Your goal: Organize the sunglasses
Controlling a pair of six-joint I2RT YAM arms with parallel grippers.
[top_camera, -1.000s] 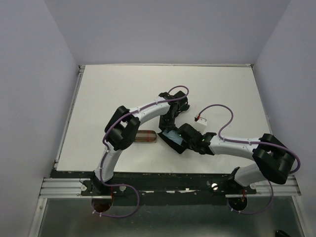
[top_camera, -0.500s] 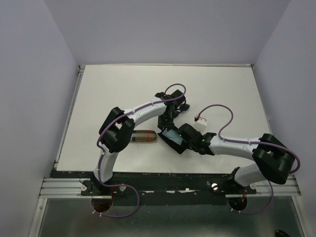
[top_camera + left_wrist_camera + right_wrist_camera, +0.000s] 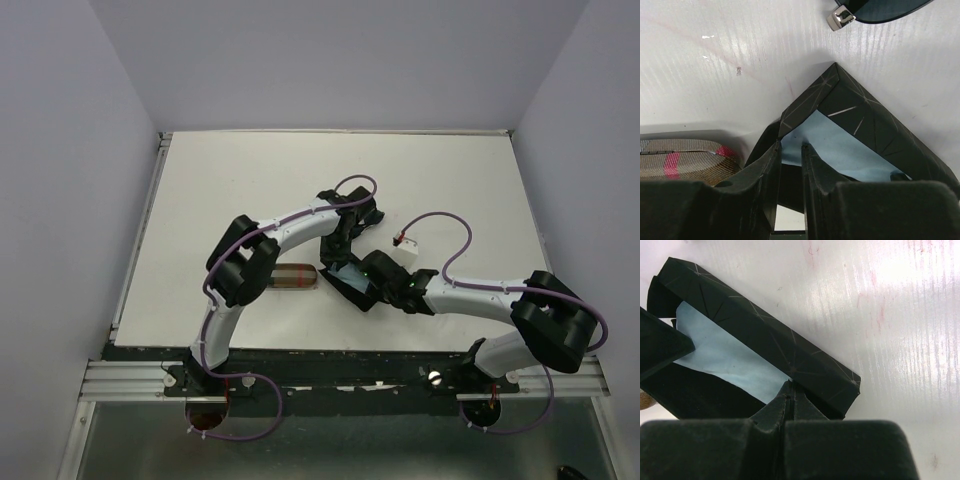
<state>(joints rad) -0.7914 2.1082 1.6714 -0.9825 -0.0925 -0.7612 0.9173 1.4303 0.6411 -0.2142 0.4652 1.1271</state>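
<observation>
One pair of sunglasses shows only as a dark lens with a silver hinge at the top of the left wrist view, lying on the table beyond the case. The black case lies open mid-table with a light blue cloth inside. My left gripper hovers at the case's far left end. Its fingers stand a narrow gap apart with nothing between the tips. My right gripper is shut, its tips resting on the cloth beside the case's lid.
The plaid case lies closed just left of the black case, under the left arm's elbow, and shows low on the left in the left wrist view. A white cable connector hangs above the right arm. Walls border the white table.
The left arm's elbow swung a little left and came partly back, with its gripper staying at the black case. The right arm and both cases have not moved.
</observation>
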